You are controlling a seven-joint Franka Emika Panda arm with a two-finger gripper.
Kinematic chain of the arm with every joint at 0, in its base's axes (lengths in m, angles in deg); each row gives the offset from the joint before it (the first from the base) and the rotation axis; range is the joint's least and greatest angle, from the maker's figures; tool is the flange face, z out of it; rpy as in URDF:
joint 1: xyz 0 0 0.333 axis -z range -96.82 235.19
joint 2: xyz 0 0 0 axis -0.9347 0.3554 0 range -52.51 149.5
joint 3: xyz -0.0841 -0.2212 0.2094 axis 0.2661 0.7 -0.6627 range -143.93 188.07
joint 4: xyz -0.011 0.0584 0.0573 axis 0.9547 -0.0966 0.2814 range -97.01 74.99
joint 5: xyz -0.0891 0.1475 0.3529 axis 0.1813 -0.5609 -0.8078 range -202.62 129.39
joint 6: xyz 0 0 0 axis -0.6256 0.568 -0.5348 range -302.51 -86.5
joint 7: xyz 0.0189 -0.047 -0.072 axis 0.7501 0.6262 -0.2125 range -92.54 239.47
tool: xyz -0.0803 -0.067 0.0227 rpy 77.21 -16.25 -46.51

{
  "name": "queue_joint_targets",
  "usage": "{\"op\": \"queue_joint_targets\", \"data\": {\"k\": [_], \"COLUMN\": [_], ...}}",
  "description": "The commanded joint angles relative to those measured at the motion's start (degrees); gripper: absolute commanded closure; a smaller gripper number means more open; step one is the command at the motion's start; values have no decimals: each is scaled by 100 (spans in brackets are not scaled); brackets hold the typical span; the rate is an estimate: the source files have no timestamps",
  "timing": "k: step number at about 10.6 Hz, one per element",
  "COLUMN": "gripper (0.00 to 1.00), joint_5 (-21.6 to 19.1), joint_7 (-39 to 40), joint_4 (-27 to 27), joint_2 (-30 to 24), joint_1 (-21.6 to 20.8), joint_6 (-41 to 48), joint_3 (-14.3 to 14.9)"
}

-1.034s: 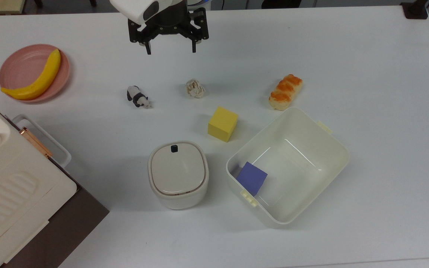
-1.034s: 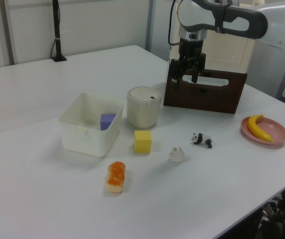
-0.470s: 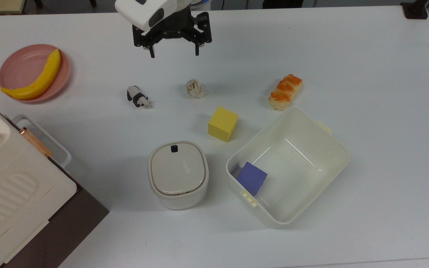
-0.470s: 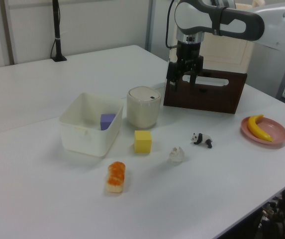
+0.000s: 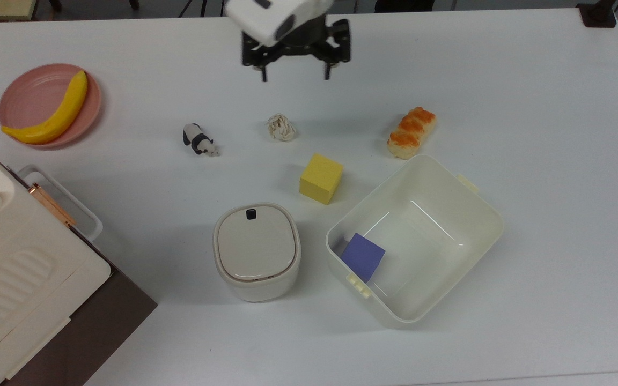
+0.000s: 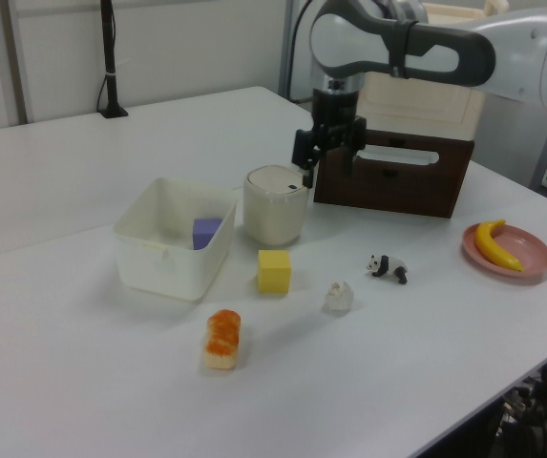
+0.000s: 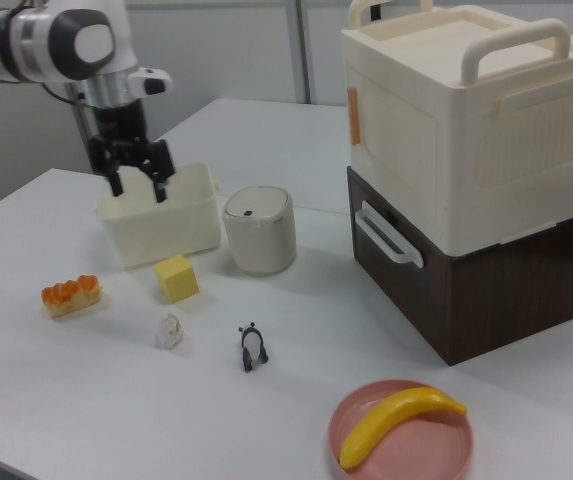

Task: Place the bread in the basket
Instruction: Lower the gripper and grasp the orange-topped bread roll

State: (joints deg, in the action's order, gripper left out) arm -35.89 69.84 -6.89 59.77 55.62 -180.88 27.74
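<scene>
The bread (image 5: pixel 411 132) (image 6: pixel 222 337) (image 7: pixel 70 294) is a small cream loaf with an orange-brown lumpy top, lying on the white table just beyond a corner of the basket. The basket (image 5: pixel 480 214) (image 6: pixel 149 250) (image 7: pixel 188 226) is a large cream-white tub with a purple block (image 5: pixel 363 255) inside. My gripper (image 5: pixel 294 76) (image 6: pixel 326 173) (image 7: pixel 139 184) hangs open and empty above the table, well to the top view's left of the bread, over the area behind the knotted ball.
A beige knotted ball (image 5: pixel 281 127), a toy panda (image 5: pixel 198 139), a yellow cube (image 5: pixel 321 178) and a cream lidded pot (image 5: pixel 256 251) stand mid-table. A banana lies on a pink plate (image 5: pixel 27 91). A cream-and-brown box stack (image 7: pixel 471 160) stands at the top view's lower left.
The gripper has moved toward the top view's right, from above the panda side to above the knotted ball, staying open. Nothing on the table has shifted.
</scene>
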Motion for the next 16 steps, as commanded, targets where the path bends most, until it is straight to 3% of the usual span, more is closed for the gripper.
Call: {"op": "queue_joint_targets", "data": {"k": [1,3,5,7,11,13,14,16], "gripper": [0,0,0,0,1,78,100,100], "joint_5": [-11,-20,-3,67,330,340,340,261], "joint_7": [-1005,-2224,-3237,-3819,-3927,-3883,-3865,-3656], "joint_4": [-507,-1042,-1072,-1054,-1054,-1054,-1028,-792], "joint_2": [-100,-12,591,1225,1763,1755,1651,1221], "joint_1": [-873,-1654,-2210,-2457,-2397,-2257,-2256,-2186], "joint_6": [-154,-863,-1383,-1997,-2325,-2449,-2397,-2143], "joint_3": [39,39,39,48,57,57,57,92]}}
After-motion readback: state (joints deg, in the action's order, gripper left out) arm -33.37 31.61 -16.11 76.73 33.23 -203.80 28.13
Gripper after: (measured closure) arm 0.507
